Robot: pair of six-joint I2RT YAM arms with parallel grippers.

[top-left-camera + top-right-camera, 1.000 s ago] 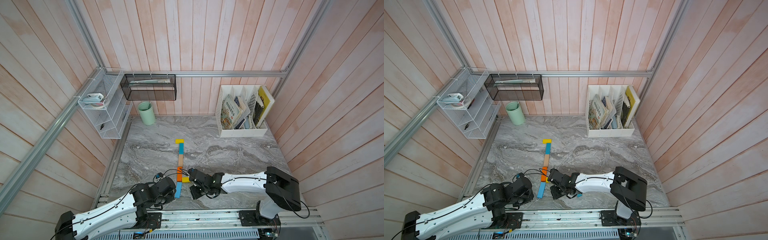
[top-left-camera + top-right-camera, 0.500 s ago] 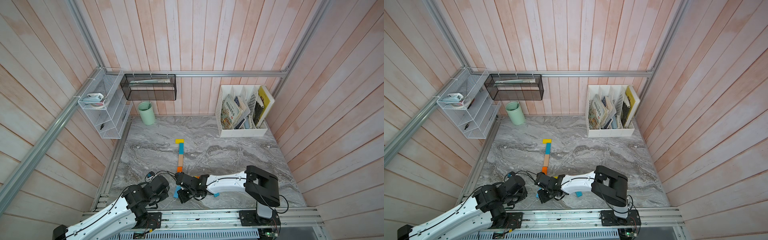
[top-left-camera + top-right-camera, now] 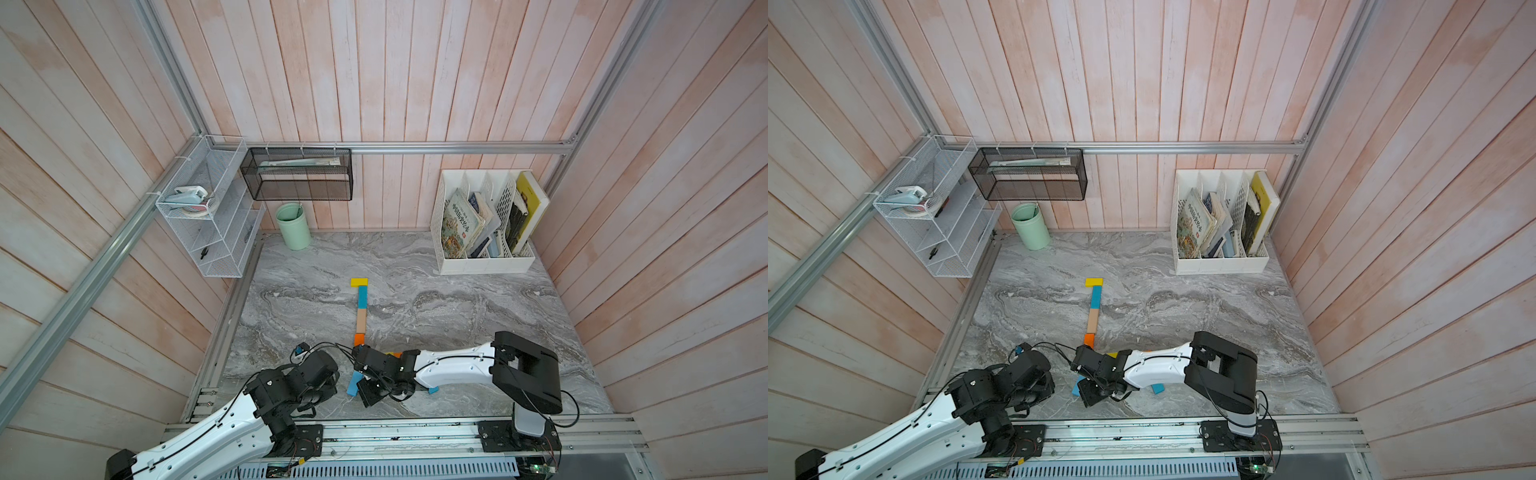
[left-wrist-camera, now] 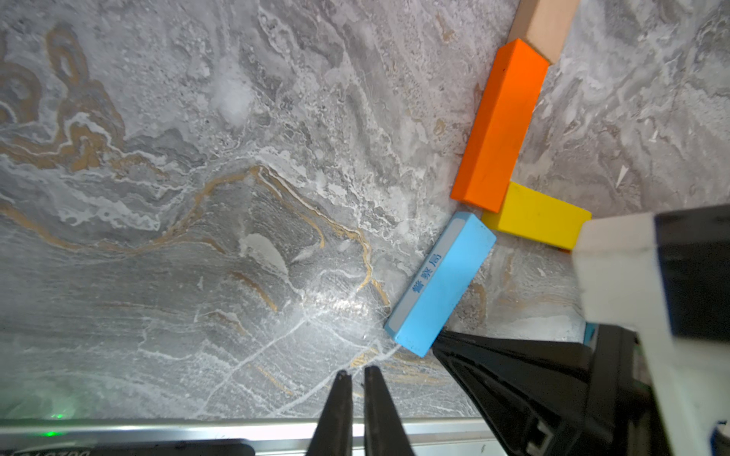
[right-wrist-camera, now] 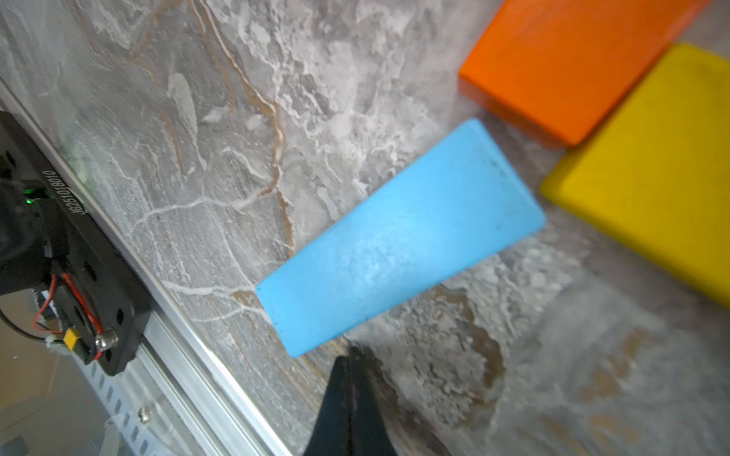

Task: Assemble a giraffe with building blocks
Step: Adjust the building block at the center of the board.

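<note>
The giraffe lies flat on the marble: yellow head (image 3: 359,282), teal block (image 3: 362,297), tan block (image 3: 361,321) and orange block (image 3: 359,338) in a line. A yellow body block (image 4: 537,221) joins the orange one (image 4: 499,126); my right arm covers the rest of the body. A light blue block (image 5: 399,237) slants off as a leg. My right gripper (image 5: 353,353) is shut and empty, its tip at that block's near end. The left gripper (image 4: 357,373) is shut on nothing, a little aside from the same block (image 4: 440,282). A teal block (image 3: 433,390) shows under the right arm.
A white file rack with books (image 3: 484,262) stands at the back right and a green cup (image 3: 293,226) at the back left. Wire baskets (image 3: 208,232) hang on the left wall. The metal rail (image 3: 374,432) runs along the front edge, close to both grippers.
My right gripper swept left across the front of the figure to the light blue block, which now lies slanted rather than straight. The left arm moved slightly to the left.
</note>
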